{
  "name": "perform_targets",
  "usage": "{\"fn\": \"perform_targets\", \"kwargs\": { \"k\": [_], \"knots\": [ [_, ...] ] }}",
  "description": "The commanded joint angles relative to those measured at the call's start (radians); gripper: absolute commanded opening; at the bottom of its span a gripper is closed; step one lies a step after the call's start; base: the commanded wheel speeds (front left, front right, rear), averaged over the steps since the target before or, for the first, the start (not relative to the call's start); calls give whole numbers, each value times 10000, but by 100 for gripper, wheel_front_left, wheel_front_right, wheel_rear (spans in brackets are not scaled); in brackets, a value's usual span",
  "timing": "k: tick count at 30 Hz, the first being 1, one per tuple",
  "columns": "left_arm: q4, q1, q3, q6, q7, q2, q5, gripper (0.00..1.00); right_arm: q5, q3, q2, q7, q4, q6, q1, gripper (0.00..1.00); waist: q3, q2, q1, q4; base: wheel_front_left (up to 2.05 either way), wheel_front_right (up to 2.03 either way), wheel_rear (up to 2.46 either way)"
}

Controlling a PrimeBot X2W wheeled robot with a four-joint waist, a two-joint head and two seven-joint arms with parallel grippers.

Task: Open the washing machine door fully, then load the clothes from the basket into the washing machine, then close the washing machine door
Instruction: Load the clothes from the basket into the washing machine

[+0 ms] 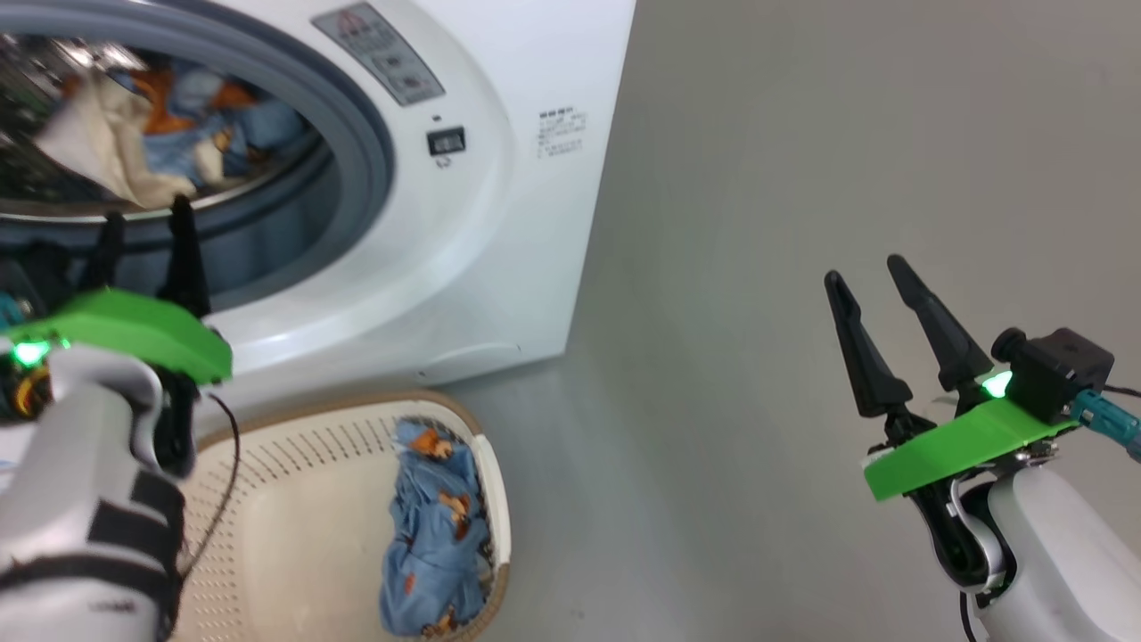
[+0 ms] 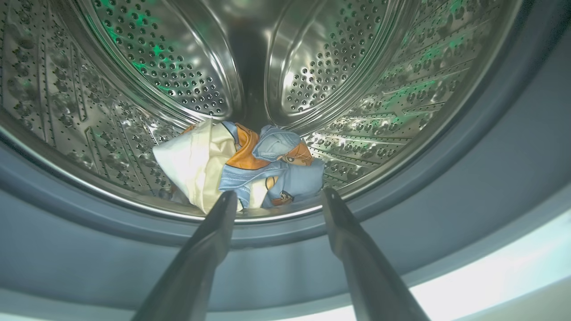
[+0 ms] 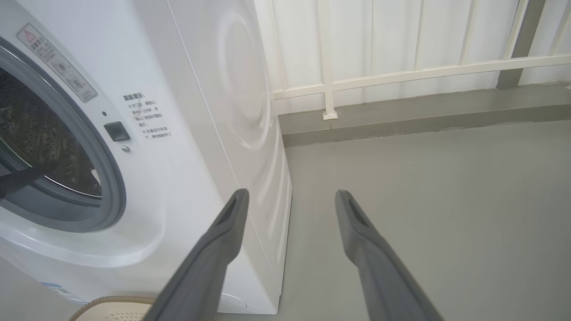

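The white washing machine (image 1: 499, 205) stands with its mouth uncovered; its door is out of view. Inside the steel drum (image 2: 134, 67) lie clothes (image 2: 250, 165): a cream piece and blue fabric with orange bears, also seen as clothes (image 1: 169, 134) in the head view. My left gripper (image 2: 279, 196) is open at the grey gasket (image 2: 446, 178), fingertips just short of the pile, nothing between them. One more blue bear-print garment (image 1: 437, 526) lies in the cream basket (image 1: 303, 535) on the floor below. My right gripper (image 1: 869, 272) stands open and empty over the floor to the right.
Grey floor (image 1: 802, 178) stretches to the right of the machine. A white railing (image 3: 401, 71) and a low kerb run along the far side. The basket rim (image 3: 111, 301) sits right under the machine's front.
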Motion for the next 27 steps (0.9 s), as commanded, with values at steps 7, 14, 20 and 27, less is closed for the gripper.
{"fn": "perform_targets", "kwargs": {
  "k": [7, 14, 20, 27],
  "knots": [
    [-2310, 2234, 724, 216, -114, 72, 391, 100, 117, 157, -276, -80, -52, 44, 607, 100, -1650, 0, 2, 627, 0, 0, 0],
    [-3829, 3925, 1003, 366, -115, -55, 533, 100, 146, 94, -304, -80, -15, 44, 966, 100, -2162, 0, 2, 830, 0, 0, 0],
    [-4869, 4815, 1194, 525, -115, 6, 561, 100, 131, 122, -382, -80, -32, 44, 1021, 100, -2329, 0, 2, 904, 0, 0, 0],
    [-6079, 6004, 1330, 892, -116, -166, 500, 100, 150, 98, -525, -80, -79, 44, 1088, 100, -2504, 0, 2, 960, 0, 0, 0]
  ]
}}
